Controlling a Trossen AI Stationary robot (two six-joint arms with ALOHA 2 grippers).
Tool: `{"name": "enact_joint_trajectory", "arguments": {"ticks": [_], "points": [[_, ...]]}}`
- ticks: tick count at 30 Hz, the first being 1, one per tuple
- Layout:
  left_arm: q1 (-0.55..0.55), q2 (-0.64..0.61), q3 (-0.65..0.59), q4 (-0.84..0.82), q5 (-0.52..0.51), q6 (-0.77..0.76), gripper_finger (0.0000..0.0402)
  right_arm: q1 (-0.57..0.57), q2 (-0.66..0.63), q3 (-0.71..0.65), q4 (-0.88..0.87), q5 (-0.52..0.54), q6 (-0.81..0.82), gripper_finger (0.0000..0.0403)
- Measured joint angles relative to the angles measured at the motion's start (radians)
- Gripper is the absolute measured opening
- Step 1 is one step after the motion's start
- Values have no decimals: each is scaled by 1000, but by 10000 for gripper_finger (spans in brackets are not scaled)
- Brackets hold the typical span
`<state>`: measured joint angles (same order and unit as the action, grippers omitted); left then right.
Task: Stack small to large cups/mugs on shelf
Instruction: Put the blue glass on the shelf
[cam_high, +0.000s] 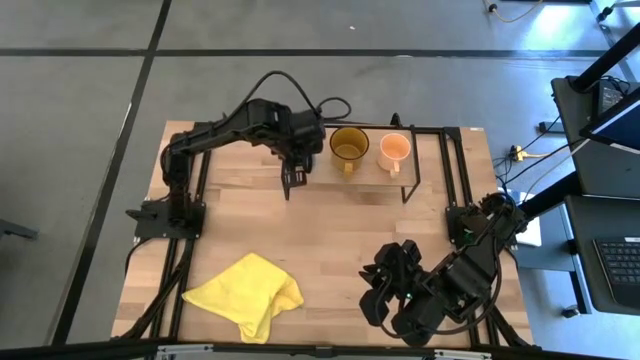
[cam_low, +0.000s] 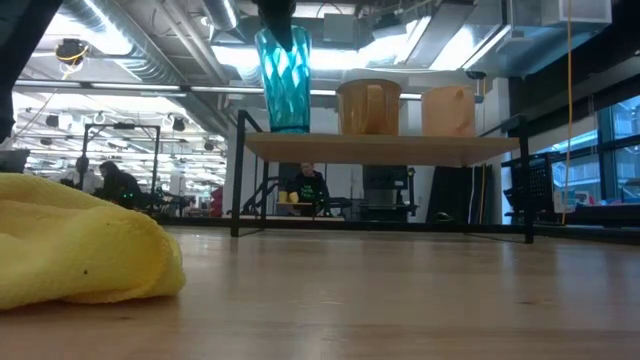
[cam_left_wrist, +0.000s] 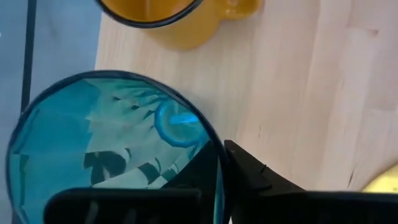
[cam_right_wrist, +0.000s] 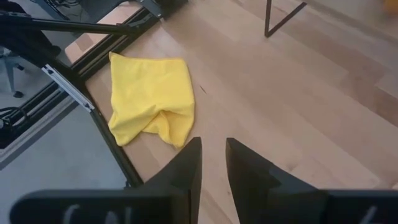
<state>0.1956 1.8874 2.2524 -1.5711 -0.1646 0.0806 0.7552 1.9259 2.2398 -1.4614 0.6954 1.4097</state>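
My left claw (cam_left_wrist: 221, 180) is pinched on the rim of the teal tumbler (cam_left_wrist: 112, 149), one finger (cam_left_wrist: 255, 177) outside the wall and the other down inside the glass. The tumbler stands upright on the shelf (cam_low: 380, 148), near its left end as the low view shows it, with only a short strip of plank between its base and that edge. Just beside it along the plank stands the amber mug (cam_high: 349, 146), a narrow gap between the two, and past that, the small pale-orange mug (cam_high: 394, 150) — all three in a row, none touching. Beyond the orange mug the plank runs bare to its far end. Under the shelf, between its thin black legs, the space is open. In front of it lies a broad stretch of bare tabletop (cam_high: 330, 230). My right claw (cam_right_wrist: 212, 163) waits high over the table's near right corner, fingers slightly parted and holding nothing. The yellow cloth (cam_high: 245, 293) lies crumpled by the near left edge, well apart from the shelf.
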Motion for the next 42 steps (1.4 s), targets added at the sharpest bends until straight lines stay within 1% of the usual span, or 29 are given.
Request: {"name": "enact_joint_trajectory", "arguments": {"ticks": [6, 13, 17, 25, 28, 30, 35, 42], "points": [[-18, 0, 0, 1, -4, -3, 45, 3, 0, 0, -5, 0, -1, 75], [-33, 0, 0, 0, -77, -19, 75, 3, 0, 1, -24, 0, -3, 75], [-33, -11, 0, 0, -115, -19, 85, 3, 0, 1, -26, 0, -5, 75], [-32, -11, 0, 0, -119, -11, 80, 3, -1, 1, -41, 0, -7, 75], [-33, -11, 0, 0, -166, -4, 79, 3, -1, 1, -41, 0, -7, 75], [-30, -11, 0, 0, -180, 0, 79, 3, -1, 1, -41, 0, -7, 75], [-22, -11, 0, 3, -183, 2, 79, 3, -1, 1, -45, 0, -8, 75], [-23, -11, 0, 81, -152, 20, 79, 3, -1, 1, -64, 1, -6, 75]]}}
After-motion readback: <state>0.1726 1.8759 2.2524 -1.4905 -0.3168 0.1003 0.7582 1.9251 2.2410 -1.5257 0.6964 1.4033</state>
